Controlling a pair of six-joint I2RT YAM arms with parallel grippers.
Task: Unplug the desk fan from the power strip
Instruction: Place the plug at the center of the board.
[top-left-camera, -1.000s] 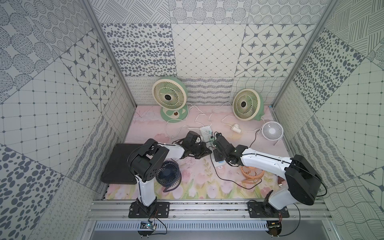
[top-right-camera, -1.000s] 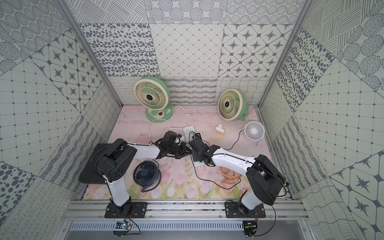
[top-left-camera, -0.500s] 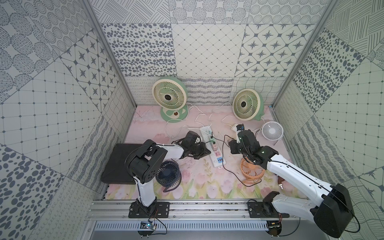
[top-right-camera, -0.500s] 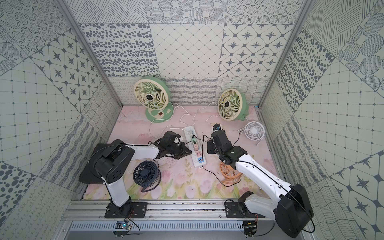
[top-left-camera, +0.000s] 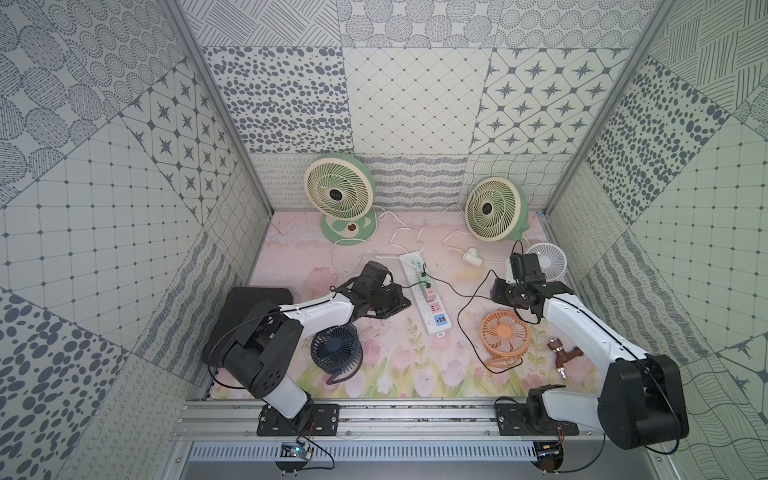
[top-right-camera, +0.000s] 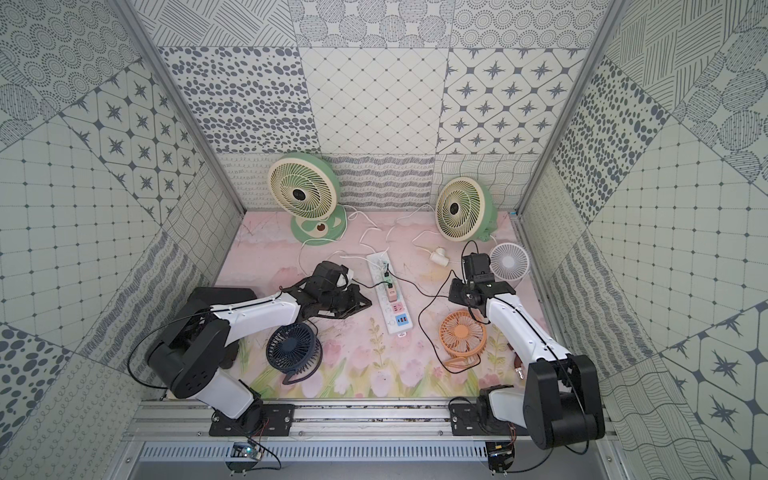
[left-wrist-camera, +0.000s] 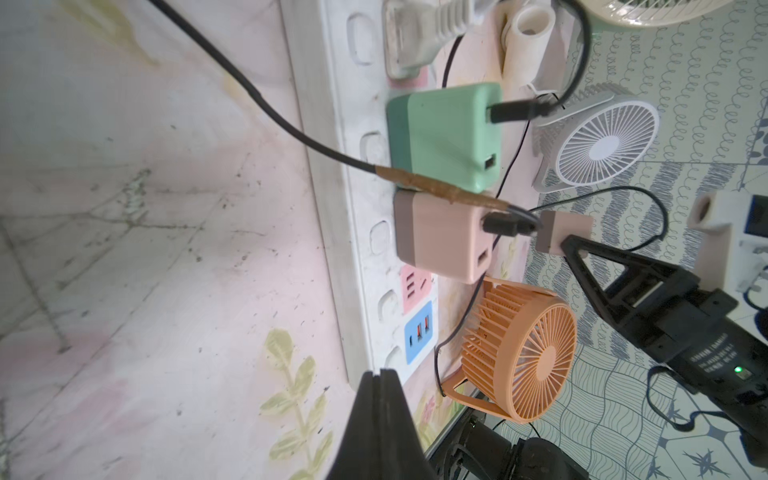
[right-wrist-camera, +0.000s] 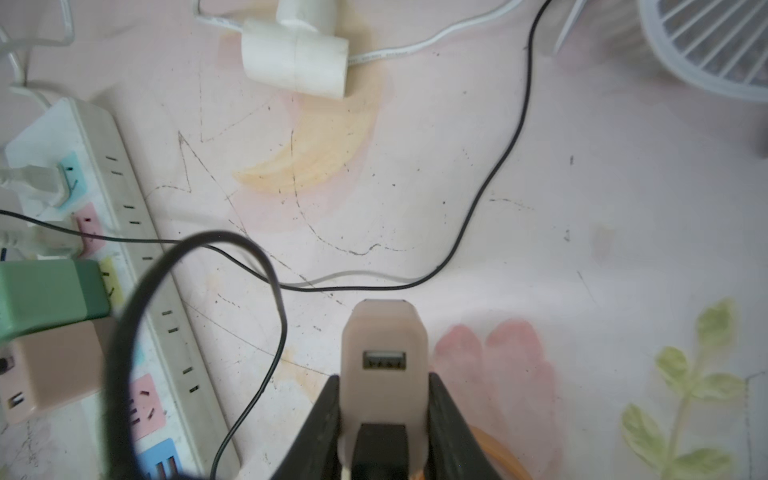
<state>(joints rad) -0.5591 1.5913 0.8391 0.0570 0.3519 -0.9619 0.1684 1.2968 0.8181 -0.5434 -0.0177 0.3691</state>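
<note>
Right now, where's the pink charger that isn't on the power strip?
Right wrist view: the pink charger is clamped in the right pincer, right of the power strip, near the orange fan.

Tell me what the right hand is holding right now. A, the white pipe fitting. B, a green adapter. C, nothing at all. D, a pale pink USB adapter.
D: in the right wrist view the right hand is clamped on a pale pink USB adapter with a black cable in it, held away from the power strip.
</note>
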